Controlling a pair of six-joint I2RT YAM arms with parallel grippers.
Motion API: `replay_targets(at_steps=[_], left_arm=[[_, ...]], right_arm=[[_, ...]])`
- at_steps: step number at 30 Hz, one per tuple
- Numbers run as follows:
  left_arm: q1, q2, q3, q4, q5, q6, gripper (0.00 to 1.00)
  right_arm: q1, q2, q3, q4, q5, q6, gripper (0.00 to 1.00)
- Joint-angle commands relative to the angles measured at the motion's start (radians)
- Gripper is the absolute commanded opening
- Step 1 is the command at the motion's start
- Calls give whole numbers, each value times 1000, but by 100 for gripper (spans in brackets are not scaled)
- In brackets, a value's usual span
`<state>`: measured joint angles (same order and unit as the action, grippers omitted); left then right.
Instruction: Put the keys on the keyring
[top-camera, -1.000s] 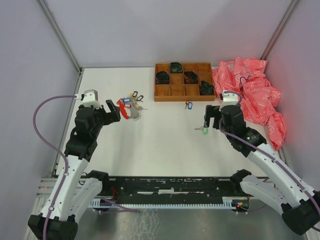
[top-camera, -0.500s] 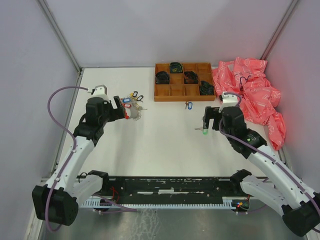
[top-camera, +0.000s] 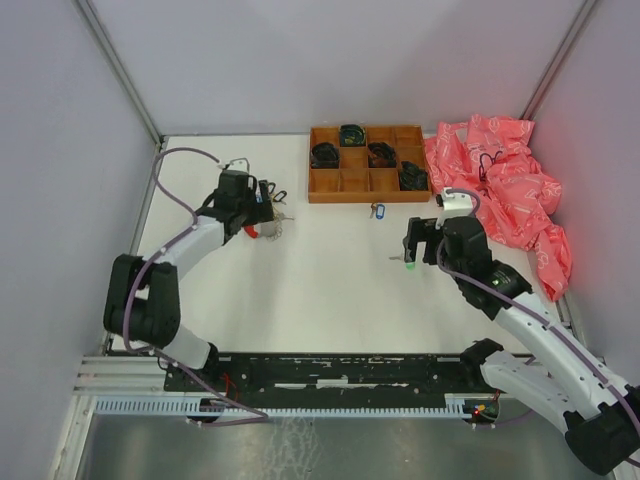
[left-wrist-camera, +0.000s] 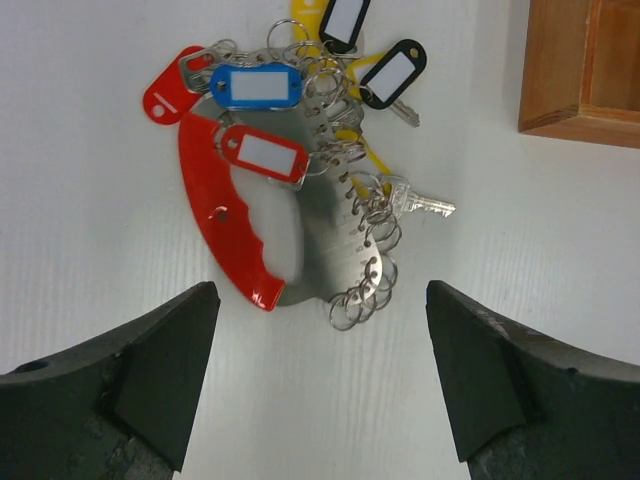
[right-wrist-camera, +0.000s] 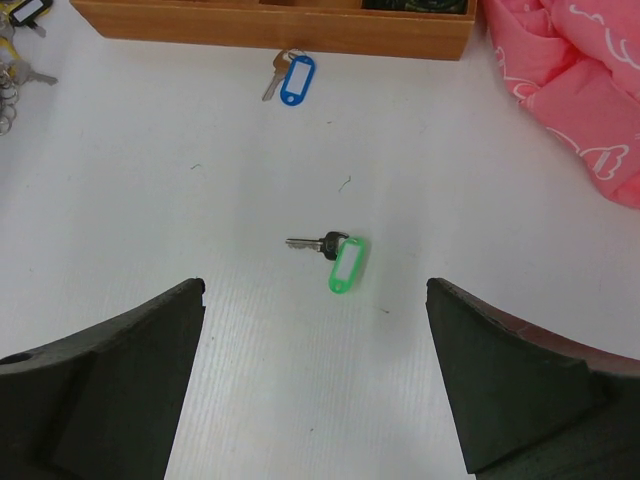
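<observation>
Left wrist view: the left gripper, wide open and empty, hangs over the keyring and its red strap. The right gripper, open and empty too, is above the green-tagged key on the worktop. Best go straight down and pinch the tag.

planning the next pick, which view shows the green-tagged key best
Right wrist: the green-tagged key is close and unobstructed, with blade and tag distinct. Top external shows it only as a tiny green speck; left wrist doesn't show it.
</observation>
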<state>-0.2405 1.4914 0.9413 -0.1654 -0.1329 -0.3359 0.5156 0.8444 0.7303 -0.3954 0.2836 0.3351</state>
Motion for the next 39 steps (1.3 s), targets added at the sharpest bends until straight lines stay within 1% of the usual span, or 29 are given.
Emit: replay_targets(at_steps=[1, 6, 10, 20, 24, 27, 32, 39], left_arm=[[-42, 159, 143, 69, -53, 22, 90], [-52, 303, 239, 61, -47, 31, 86], [-55, 382, 297, 27, -48, 40, 82], [-65, 482, 311, -31, -37, 35, 70], [-84, 470, 274, -45, -12, 40, 64], [-121, 454, 236, -56, 16, 57, 60], [-225, 409, 169, -109, 39, 96, 47], [-410, 269, 21, -135, 56, 115, 47]], right_arm=[[3, -7, 2, 54, -38, 4, 100], [4, 0, 4, 53, -44, 0, 100], [4, 8, 1, 58, -58, 2, 100], [4, 18, 0, 72, -85, 2, 100], [4, 21, -2, 80, -102, 3, 100], [3, 21, -2, 82, -107, 2, 100], [4, 21, -2, 86, -120, 1, 100], [3, 29, -2, 93, -148, -2, 100]])
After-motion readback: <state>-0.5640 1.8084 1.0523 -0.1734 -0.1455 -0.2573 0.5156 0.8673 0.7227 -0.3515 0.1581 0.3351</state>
